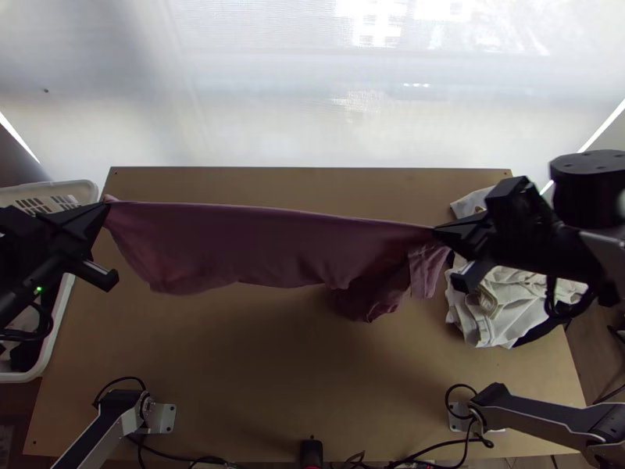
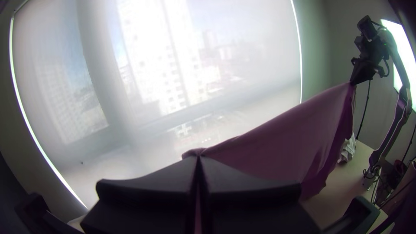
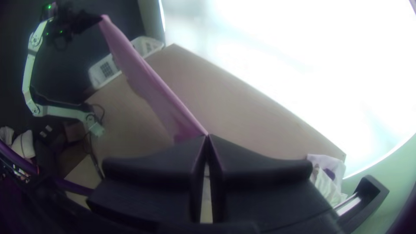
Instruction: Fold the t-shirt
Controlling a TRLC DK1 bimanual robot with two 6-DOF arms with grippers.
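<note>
- Basically, pinkish-purple t-shirt [image 1: 258, 242] is held up by 2 grippers over the wooden table [image 1: 234, 375], stretched btwn them.
- L gripper [image 1: 107, 205]: fingers pressed together on one end of the shirt's upper edge, near the table's far L corner; a small bit of cloth pokes out past the tips, cf. L wrist view.
- R gripper [image 1: 436, 229]: fingers also pressed together, pinching the other end of that edge, toward the table's R side; R wrist view has the cloth running from its tips across to the L gripper.
- Upper edge: pretty much straight & taut, approx. level w/ a slight slant in top view.
- Rest of shirt hangs from it as a draped sheet, w/ wavy lower edge; can't tell if any of it touches the table.
- Nr the R gripper: a narrow flap hangs down, & a darker, bunched part dangles lower, just L of the flap.
- White basket [image 1: 87, 187] w/ slotted sides: beside table's L edge, dark & whitish stuff inside.
- Pile of whitish cloth [image 1: 500, 305]: bunched on table's R side, partly under the R arm, w/ sth. black at its edge.
- Pale see-through blind [image 1: 258, 94]: beyond table's far edge, bldgs. faintly visible thru it in L wrist view.
</note>
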